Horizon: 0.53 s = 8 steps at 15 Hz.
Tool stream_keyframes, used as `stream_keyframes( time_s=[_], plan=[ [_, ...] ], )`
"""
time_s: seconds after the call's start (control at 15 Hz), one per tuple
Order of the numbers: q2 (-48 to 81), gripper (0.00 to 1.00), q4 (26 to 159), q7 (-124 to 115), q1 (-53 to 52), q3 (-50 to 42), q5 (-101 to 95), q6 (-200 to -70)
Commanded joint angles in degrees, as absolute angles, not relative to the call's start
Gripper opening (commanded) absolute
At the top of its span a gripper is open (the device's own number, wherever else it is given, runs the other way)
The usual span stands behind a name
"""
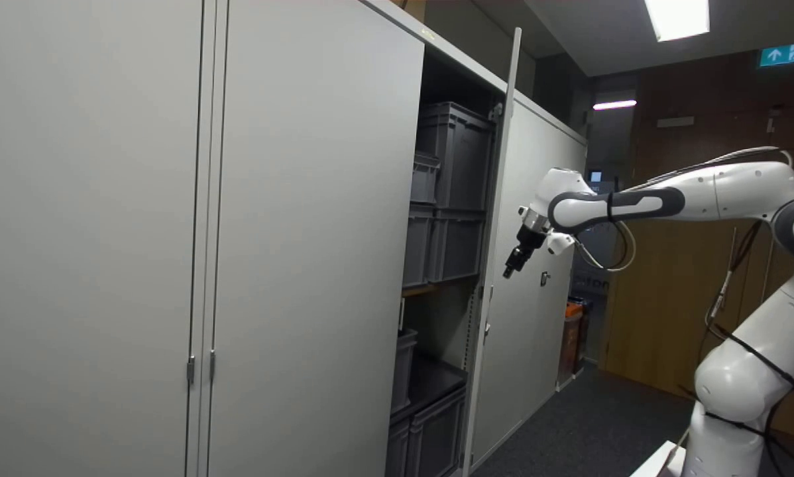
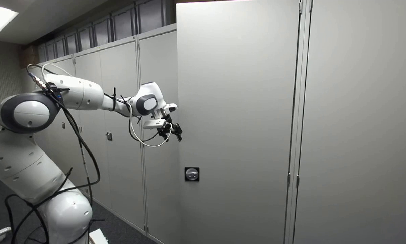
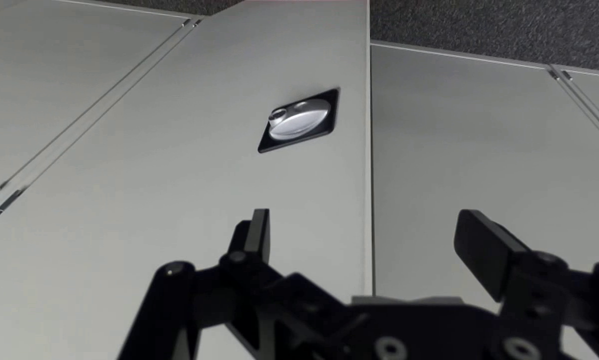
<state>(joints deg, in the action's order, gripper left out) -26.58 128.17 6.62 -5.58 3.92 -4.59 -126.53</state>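
One cabinet door (image 2: pixel 237 101) stands ajar, its handle (image 3: pixel 299 120) near the free edge (image 3: pixel 369 175). Gripper (image 3: pixel 364 215) hangs just beside that edge, holding nothing, fingers (image 3: pixel 482 245) spread wide, one on either side in the wrist view. Step reads as lining up; next move likely calls for careful centring on the edge before any contact. Gray boxes (image 1: pixel 463 159) sit stacked inside.

The floor (image 1: pixel 549 434), carpeted in dark grey, lies below the gripper (image 3: pixel 364 223). A lit ceiling light (image 1: pixel 679 18) is mounted above gripper height. In an exterior view, brown wooden doors (image 1: pixel 669 318) stand beyond the gripper; a green exit sign (image 1: pixel 788 54) sits higher. Grey cupboards (image 2: pixel 118 69) stand behind the gripper, crates (image 2: pixel 123 27) along their tops.
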Motion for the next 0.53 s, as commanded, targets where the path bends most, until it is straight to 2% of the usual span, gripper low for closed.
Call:
stream_keyframes(
  time_s=[0.0,0.47],
  plan=[
    [-31.38,1.00,132.49,4.95,-3.39,3.91,-7.22,-125.18],
    [-33.94,1.00,135.54,-0.33,1.17,3.45,-10.85,-126.13]
  ],
)
